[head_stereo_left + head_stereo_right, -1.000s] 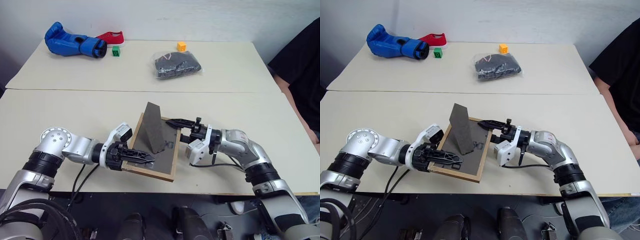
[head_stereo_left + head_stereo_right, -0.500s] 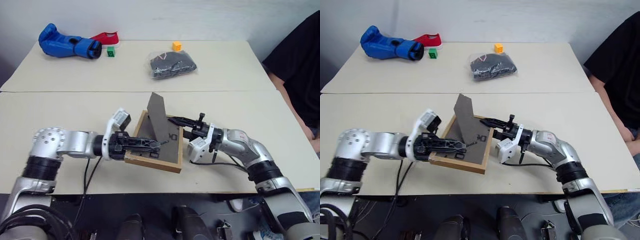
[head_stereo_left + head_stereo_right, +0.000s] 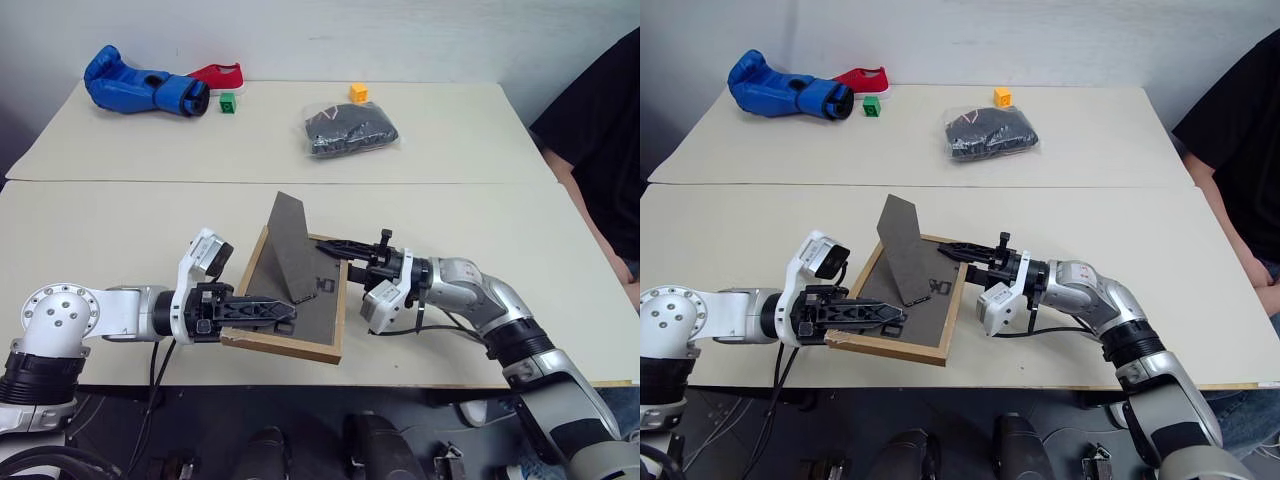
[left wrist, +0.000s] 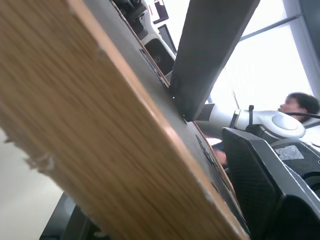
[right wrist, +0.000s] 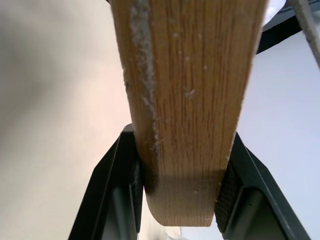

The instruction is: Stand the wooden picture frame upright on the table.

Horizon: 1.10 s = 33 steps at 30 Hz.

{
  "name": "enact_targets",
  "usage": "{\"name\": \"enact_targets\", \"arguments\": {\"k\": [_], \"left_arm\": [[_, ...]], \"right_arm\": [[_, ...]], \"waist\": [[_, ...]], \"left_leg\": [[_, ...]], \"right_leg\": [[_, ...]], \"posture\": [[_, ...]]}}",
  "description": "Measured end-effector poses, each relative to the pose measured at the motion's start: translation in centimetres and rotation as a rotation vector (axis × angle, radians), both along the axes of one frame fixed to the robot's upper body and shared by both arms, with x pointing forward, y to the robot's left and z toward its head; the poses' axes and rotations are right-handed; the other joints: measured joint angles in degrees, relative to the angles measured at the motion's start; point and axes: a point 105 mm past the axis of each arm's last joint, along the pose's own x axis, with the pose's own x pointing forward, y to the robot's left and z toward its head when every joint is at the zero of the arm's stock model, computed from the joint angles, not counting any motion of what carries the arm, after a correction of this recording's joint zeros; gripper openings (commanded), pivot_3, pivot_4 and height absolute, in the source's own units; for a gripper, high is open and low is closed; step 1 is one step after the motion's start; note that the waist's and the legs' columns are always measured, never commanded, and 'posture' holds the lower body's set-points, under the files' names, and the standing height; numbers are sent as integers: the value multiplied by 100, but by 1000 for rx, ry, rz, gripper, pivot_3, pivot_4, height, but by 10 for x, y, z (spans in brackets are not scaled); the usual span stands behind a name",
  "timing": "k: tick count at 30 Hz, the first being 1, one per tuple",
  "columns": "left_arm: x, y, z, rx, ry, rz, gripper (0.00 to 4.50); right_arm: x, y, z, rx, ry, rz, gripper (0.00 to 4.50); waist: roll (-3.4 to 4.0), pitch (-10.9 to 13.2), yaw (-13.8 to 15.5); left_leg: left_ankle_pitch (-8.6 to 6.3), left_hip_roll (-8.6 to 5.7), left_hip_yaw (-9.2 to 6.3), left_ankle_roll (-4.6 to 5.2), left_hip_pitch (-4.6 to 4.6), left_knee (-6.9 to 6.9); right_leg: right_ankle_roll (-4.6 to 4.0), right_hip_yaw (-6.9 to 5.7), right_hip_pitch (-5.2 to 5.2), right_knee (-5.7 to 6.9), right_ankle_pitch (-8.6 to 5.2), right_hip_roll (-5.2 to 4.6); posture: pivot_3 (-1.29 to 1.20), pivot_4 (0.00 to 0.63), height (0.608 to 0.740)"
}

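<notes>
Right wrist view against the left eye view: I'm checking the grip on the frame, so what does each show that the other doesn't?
The right wrist view alone shows the right gripper's two black fingers pressed against both faces of the wooden picture frame's light-wood edge.

The left eye view alone shows the frame tilted, dark back up, its easel stand folded out, the left gripper at its near left edge, and a clear bag of dark items on the far table.

Both show the right gripper shut on the frame.
</notes>
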Motion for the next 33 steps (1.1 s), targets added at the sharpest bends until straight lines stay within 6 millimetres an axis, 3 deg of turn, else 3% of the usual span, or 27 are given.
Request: {"name": "enact_targets", "arguments": {"k": [2, 5, 6, 8, 11, 14, 17, 21, 26, 29, 33], "left_arm": [[-1, 5, 7, -11, 76, -17, 2612], [-1, 5, 6, -14, 103, -20, 3159], [17, 32, -2, 78, 183, 129, 3202], [24, 45, -3, 92, 217, 190, 3707], [24, 36, -4, 88, 258, 117, 4428], [16, 35, -5, 110, 294, 64, 4500], [16, 45, -8, 128, 258, 133, 4500], [29, 72, -16, 157, 86, 359, 4500], [32, 97, -1, 125, -331, 507, 4500], [39, 102, 10, 182, -613, 552, 4500], [38, 88, 22, 274, -940, 491, 4500]], "right_arm": [[-4, 3, 1, 10, 2, 24, 1282], [-4, 3, 0, 9, 3, 25, 1281], [-4, -12, -4, -25, 0, 4, 1281], [2, -31, -8, -39, 16, -58, 1280], [1, -26, -3, -14, -5, -41, 1280], [-1, -21, 4, -10, -46, -14, 1280], [1, -25, 3, -29, -46, -25, 1280], [-1, -41, 1, 19, 22, -48, 1280], [1, -69, 2, 162, 222, -144, 1280], [15, -85, 20, 377, 456, -207, 1280], [29, -105, 30, 608, 889, -160, 1280]], "waist": [[0, 0, -6], [-1, 0, -14], [-1, 1, -12], [-1, 1, 1], [-4, 0, 19], [-4, 0, -32], [-3, 0, -43], [-3, 0, -25], [-2, 1, 19], [-2, 1, 77], [1, -1, 129]], "left_leg": [[0, 2, -1, 0, 1, -1], [0, 3, -2, 0, 1, -1], [0, 1, -4, 0, 2, -1], [-1, -6, -2, 5, 0, -1], [0, -4, -2, 6, -1, 2], [0, -2, 3, 5, -2, -4], [2, -2, 4, 1, -8, -5], [3, -2, 18, -1, -11, -5], [2, -1, 24, 1, -11, -4], [2, 1, 25, 2, -10, -2], [-6, 4, 25, 16, -10, -8]], "right_leg": [[0, 1, -1, 5, 0, -1], [0, 0, -1, 6, 0, 0], [-2, -1, -1, 5, -1, 0], [-2, 0, -1, 3, -2, -4], [-2, -1, -1, 6, -1, -1], [-2, 4, -8, 8, -1, 1], [-4, 12, -27, 18, -3, 1], [-9, 22, -38, 12, -5, 0], [-10, 26, -37, 7, -6, -2], [-10, 27, -37, 12, -6, -2], [-10, 27, -34, 6, -5, -5]], "posture": [[0, 150, 740], [0, 150, 740], [0, 150, 740], [0, 150, 740], [0, 150, 740], [0, 150, 740], [0, 150, 740], [0, 150, 740], [0, 150, 740], [0, 150, 740], [0, 150, 740]]}}
